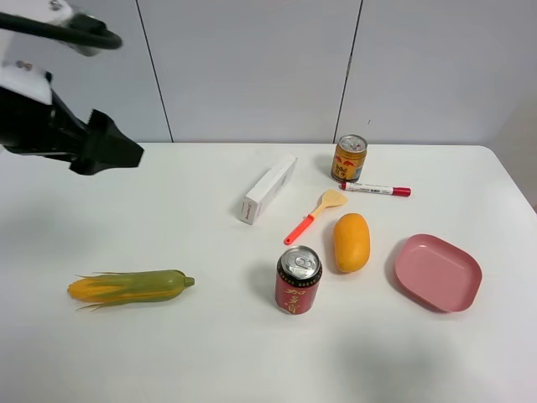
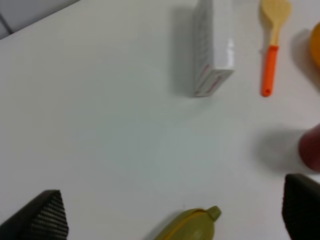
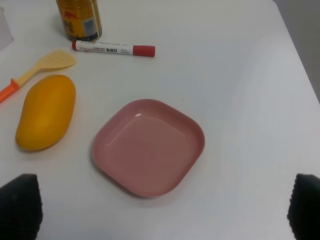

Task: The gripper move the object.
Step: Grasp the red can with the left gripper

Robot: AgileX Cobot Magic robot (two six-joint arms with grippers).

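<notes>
Red and upright, the can [image 1: 298,281] stood just toward six o'clock of the table's [image 1: 210,353] middle, untouched. At ten o'clock the left gripper [image 1: 117,151] hung high, jaws wide apart: the approach step, I judged. Next, descend over the can. A mango [image 1: 351,242] crowded its two o'clock, with open room toward nine.

Corn [image 1: 130,287], mango [image 1: 351,242], marker [image 1: 376,190], pink plate [image 1: 437,272]

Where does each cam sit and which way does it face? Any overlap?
Exterior high: mounted high, facing the table and back wall; left arm shows upper left.
Left wrist: looks down past left claw at white box, spatula.
Right wrist: looks down past right claw at pink plate, mango.
Both wrist views share the spatula.
</notes>
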